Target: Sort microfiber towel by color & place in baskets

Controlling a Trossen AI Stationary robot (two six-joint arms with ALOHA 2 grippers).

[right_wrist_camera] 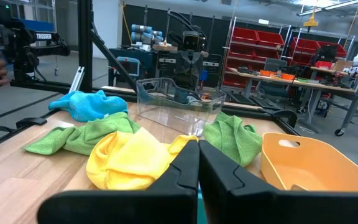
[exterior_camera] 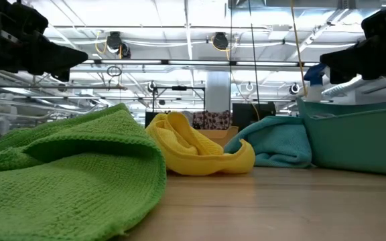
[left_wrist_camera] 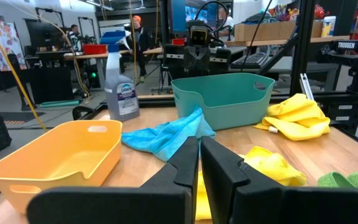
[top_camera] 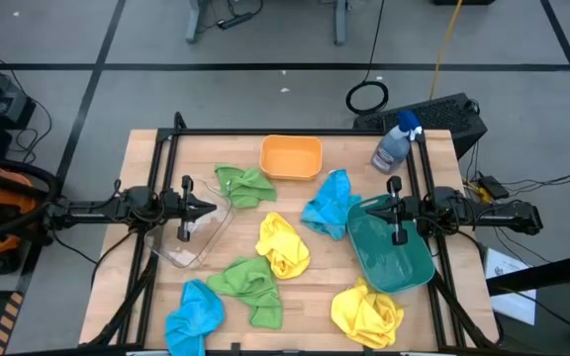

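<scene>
On your bench (top_camera: pixel 156 148) all six towels lie loose and none is in a basket. The left end effector (top_camera: pixel 209 208) hangs over the clear basket (top_camera: pixel 194 232) at the left side, its fingers (left_wrist_camera: pixel 188 165) pressed nearly together and holding nothing. The right end effector (top_camera: pixel 372 209) hovers at the far rim of the teal basket (top_camera: pixel 394 259) on the right, its fingers (right_wrist_camera: pixel 188 168) likewise closed together and empty. The orange basket (top_camera: pixel 291 157) stands at the far middle, with one green towel (top_camera: pixel 245 185) just to its left, beside the clear basket. A blue towel (top_camera: pixel 329 205) lies against the teal basket's left wall. One yellow towel (top_camera: pixel 283 245) sits in the middle of the bench, and the second green towel (top_camera: pixel 249 288) lies just in front of it. The other blue towel (top_camera: pixel 194 314) is at the front left edge, and the other yellow towel (top_camera: pixel 367 312) at the front right, below the teal basket. A spray bottle (top_camera: pixel 396 143) stands at the far right corner.
</scene>
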